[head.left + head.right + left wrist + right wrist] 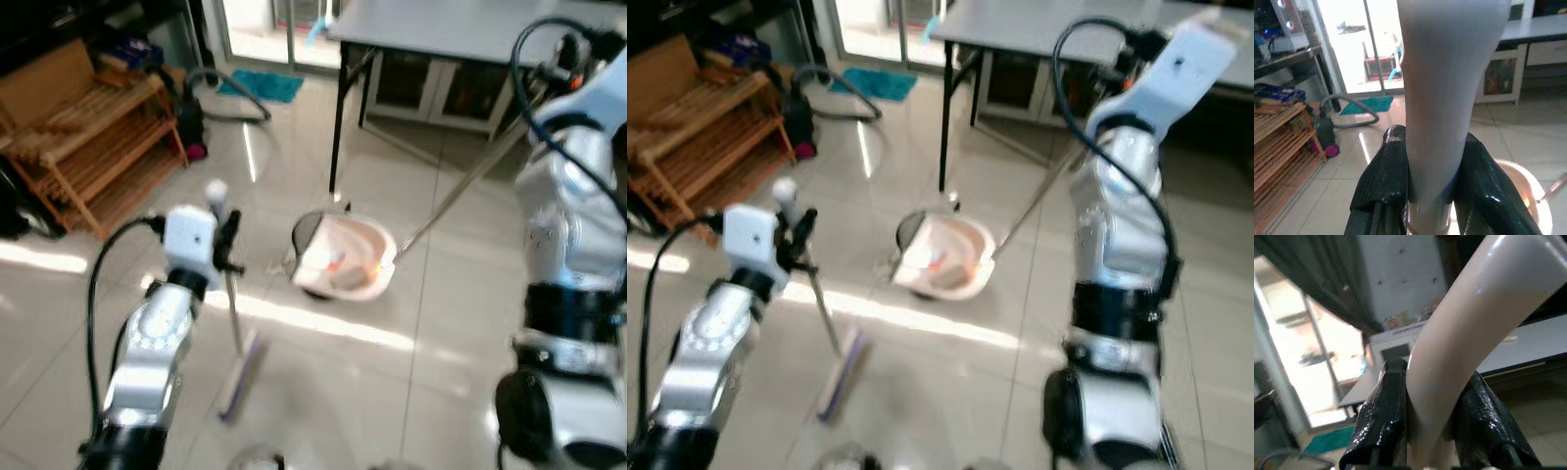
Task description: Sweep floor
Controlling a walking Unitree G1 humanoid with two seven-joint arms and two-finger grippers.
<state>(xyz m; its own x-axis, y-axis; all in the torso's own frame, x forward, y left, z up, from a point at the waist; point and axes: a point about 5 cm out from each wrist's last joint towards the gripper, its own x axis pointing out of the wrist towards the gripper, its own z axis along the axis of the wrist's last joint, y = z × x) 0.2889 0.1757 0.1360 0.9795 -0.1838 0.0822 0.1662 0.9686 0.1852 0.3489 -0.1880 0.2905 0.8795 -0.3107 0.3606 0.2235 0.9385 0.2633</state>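
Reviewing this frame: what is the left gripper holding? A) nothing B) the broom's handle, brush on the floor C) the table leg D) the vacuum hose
B: the left gripper is shut on the pale broom handle, with the brush down on the tiles.

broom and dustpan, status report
Left gripper shut on broom handle. Right gripper shut on dustpan handle. Dustpan held over bin, debris inside. Table leg just behind.
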